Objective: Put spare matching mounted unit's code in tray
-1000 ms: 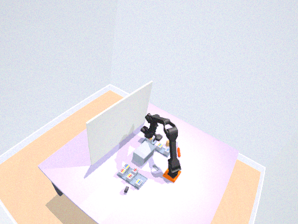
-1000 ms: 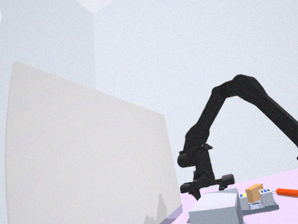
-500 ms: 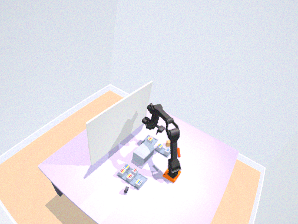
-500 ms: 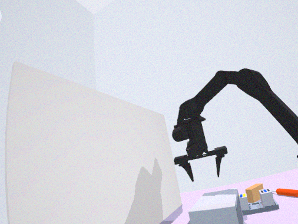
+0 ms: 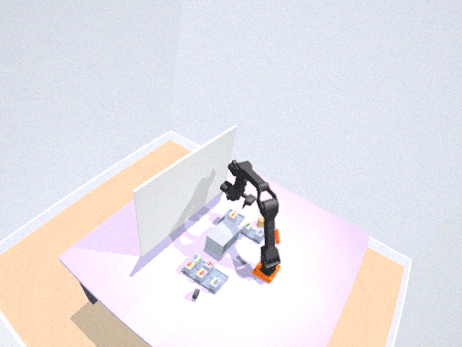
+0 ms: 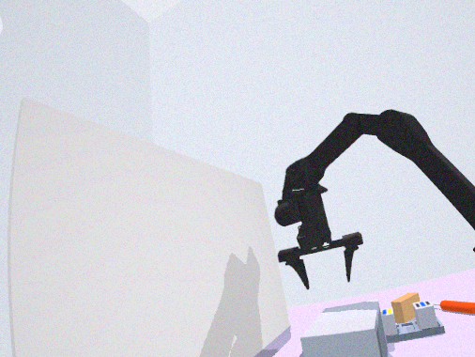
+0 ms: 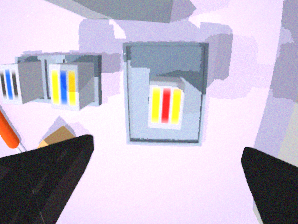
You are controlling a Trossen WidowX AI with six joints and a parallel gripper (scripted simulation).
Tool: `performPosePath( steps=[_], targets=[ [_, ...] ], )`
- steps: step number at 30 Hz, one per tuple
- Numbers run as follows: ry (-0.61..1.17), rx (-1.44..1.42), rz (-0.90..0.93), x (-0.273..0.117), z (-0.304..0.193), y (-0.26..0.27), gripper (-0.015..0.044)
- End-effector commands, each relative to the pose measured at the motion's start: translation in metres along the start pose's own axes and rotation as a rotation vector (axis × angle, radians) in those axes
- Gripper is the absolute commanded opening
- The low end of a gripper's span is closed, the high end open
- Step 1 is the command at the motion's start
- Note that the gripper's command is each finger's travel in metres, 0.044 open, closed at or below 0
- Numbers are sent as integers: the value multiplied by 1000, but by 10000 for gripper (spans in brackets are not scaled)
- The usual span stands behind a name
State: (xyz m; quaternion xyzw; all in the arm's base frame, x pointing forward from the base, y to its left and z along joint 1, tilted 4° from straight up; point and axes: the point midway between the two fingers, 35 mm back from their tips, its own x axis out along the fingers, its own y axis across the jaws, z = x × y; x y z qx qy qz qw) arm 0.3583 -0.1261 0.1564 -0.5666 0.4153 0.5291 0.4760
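Yellow-red-yellow stripes mark the tray's pale spare; the claw gapes wide.

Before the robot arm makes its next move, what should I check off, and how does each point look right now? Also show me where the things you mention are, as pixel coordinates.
1. Fingers [image 6: 328, 285] wide apart, nothing between them: ok.
2. Yellow-red-yellow striped block [image 5: 233, 215] [image 7: 165, 106] inside the tray [image 5: 239, 223] [image 7: 129, 95]: ok.
3. That block standing free of the fingers: ok.
4. Fingers raised above the big grey box [image 5: 222, 238] [image 6: 342, 324]: ok.
5. Block's stripes matching the code on the mounted unit's back: cannot tell, since no picture shows that code clearly.
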Motion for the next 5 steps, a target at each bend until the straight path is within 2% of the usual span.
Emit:
performPosePath(
  steps=[1,5],
  targets=[
    [2,0,-3,-1,0,0,440],
    [2,0,-3,-1,0,0,440]
  ],
)
